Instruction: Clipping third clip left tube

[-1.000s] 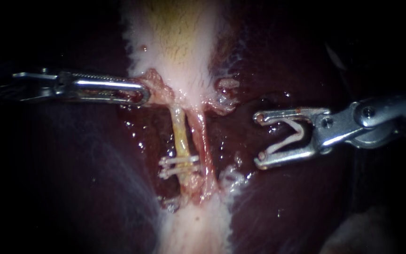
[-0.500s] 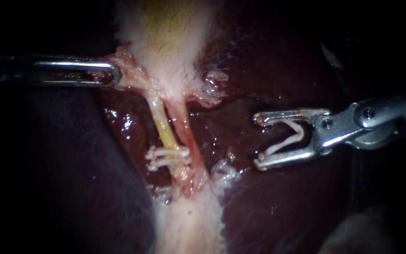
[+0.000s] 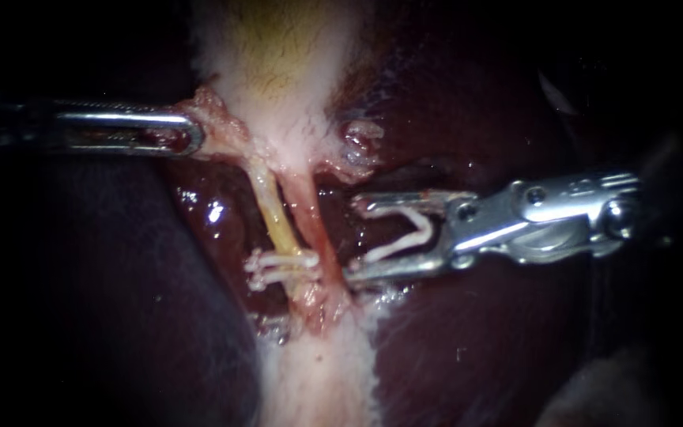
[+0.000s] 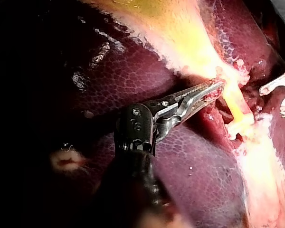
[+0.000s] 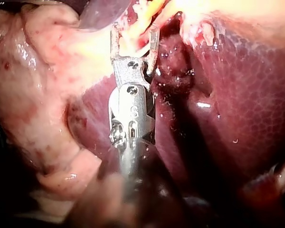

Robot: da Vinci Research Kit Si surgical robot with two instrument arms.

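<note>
Two tubes run down from the gallbladder [image 3: 278,71]: the yellow left tube [image 3: 273,215] and the reddish right tube [image 3: 310,225]. Two white clips [image 3: 282,266] sit across the left tube low down. My left instrument [image 3: 187,131] is shut on the tissue at the gallbladder's neck and holds it to the left; its own view shows the same grip [image 4: 214,90]. My right instrument [image 3: 354,239] stands just right of the right tube, its jaws wide apart and holding an unclosed white clip [image 3: 405,237] between them. Neither tube lies between those jaws. The right wrist view shows them [image 5: 133,40] facing the yellow tissue.
Dark red liver [image 3: 476,340] surrounds the tubes on both sides. A pale band of tissue [image 3: 318,379] continues below the clips. A small frayed tag of tissue [image 3: 361,134] sits just above my right instrument's upper jaw.
My right instrument has moved left, from well clear of the tubes to right beside the right tube. My left instrument drew the neck tissue leftward a second ago and has held still since.
</note>
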